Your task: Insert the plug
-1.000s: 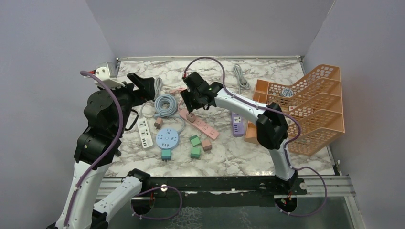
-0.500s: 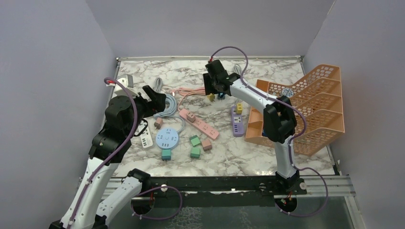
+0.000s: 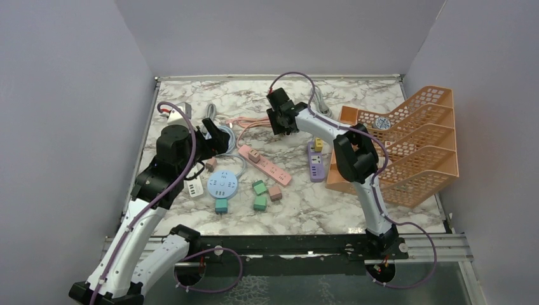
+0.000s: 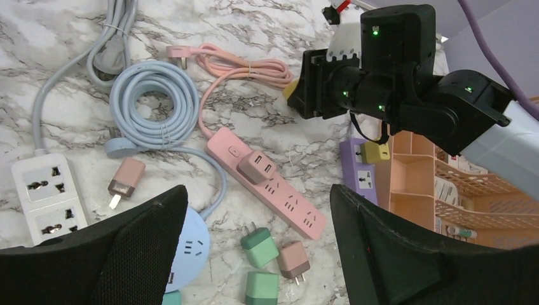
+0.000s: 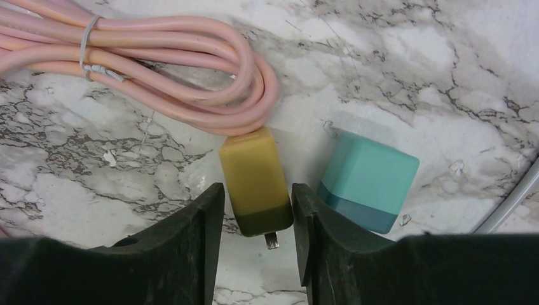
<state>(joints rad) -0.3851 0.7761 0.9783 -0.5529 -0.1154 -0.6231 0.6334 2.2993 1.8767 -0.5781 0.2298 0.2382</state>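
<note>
A yellow plug (image 5: 254,181) lies on the marble beside a coiled pink cable (image 5: 159,76), its prong pointing toward the camera. My right gripper (image 5: 257,190) is down over it at the back of the table (image 3: 279,124), its jaws closing around the plug. A teal plug (image 5: 368,181) lies just to the right, touching the right finger's outer side. The pink power strip (image 3: 267,164) holds a pink adapter (image 4: 256,166). My left gripper (image 4: 257,203) hangs open above the loose plugs, holding nothing.
A purple strip (image 3: 315,162) carries another yellow plug (image 3: 318,145). A white strip (image 3: 192,184), a round blue strip (image 3: 222,184), two green plugs (image 3: 259,187) and a pink one (image 3: 274,192) lie near the middle. An orange rack (image 3: 413,140) stands at the right.
My right arm has swung from the pink strip to the back of the table, and its jaws have narrowed around the yellow plug. My left arm has moved right, toward the middle.
</note>
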